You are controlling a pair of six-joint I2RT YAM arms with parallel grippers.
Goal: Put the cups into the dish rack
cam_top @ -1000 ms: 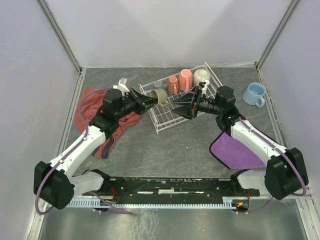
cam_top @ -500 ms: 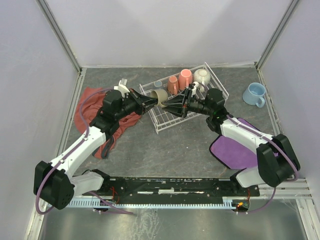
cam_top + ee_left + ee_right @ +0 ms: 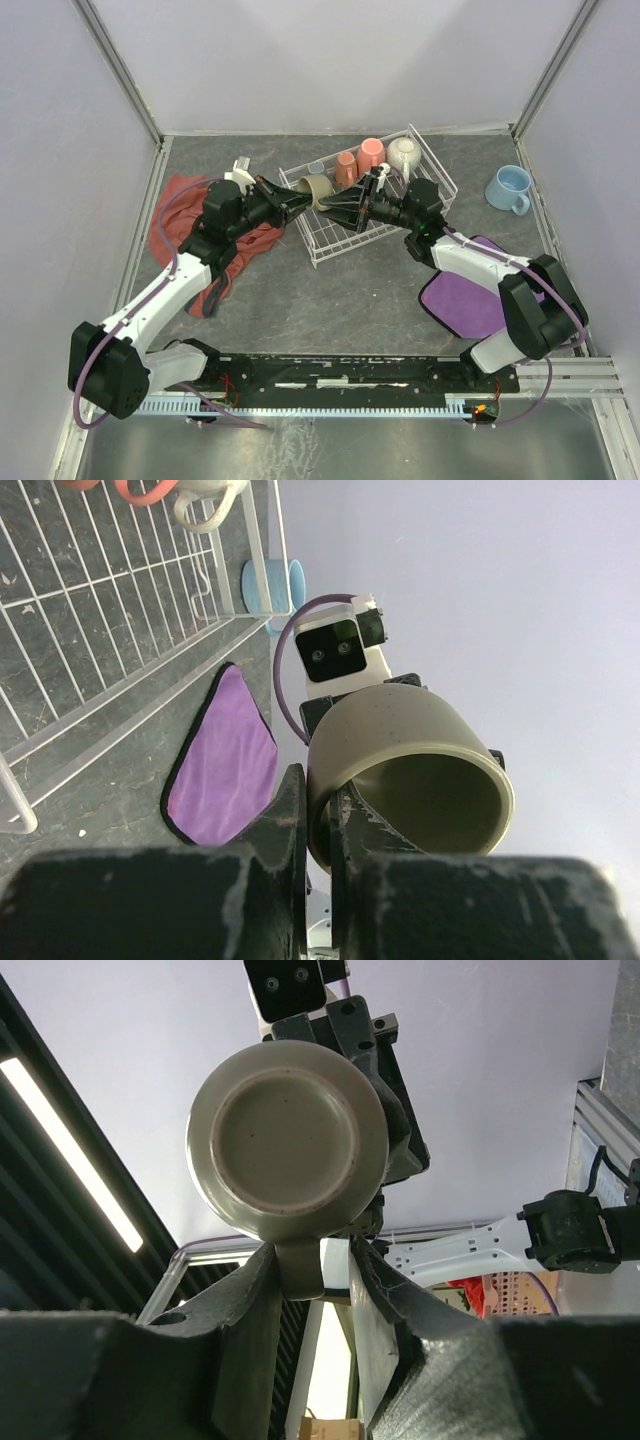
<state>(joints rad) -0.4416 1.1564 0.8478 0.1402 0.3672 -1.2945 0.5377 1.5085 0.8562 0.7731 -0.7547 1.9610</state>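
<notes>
The left gripper (image 3: pixel 318 810) is clamped on the wall of the olive-green mug (image 3: pixel 405 765), one finger inside the mouth and one outside. The right gripper (image 3: pixel 310 1280) straddles the mug's handle (image 3: pixel 298 1265). One finger touches it and light shows beside the other, so whether it pinches cannot be told.

The mug lies on its side. Seen from above, its long axis runs from 9 to 3 o'clock, with the mouth toward the left gripper (image 3: pixel 300 197) and the base toward the right gripper (image 3: pixel 337 203). In the right wrist view the handle hangs at 6 o'clock below the round base. From above, the mug (image 3: pixel 318 186) is over the 9 o'clock end of the dish rack (image 3: pixel 335 240). The fingers cover its handle, and it is held well above the wires.

Four mugs stand along the rack's far side: grey-blue (image 3: pixel 316 167), two salmon-toned (image 3: pixel 346 168) (image 3: pixel 371 155), and cream (image 3: pixel 403 152). The light blue mug (image 3: pixel 508 188) sits on the table at 3 o'clock, well apart from the rack.
</notes>
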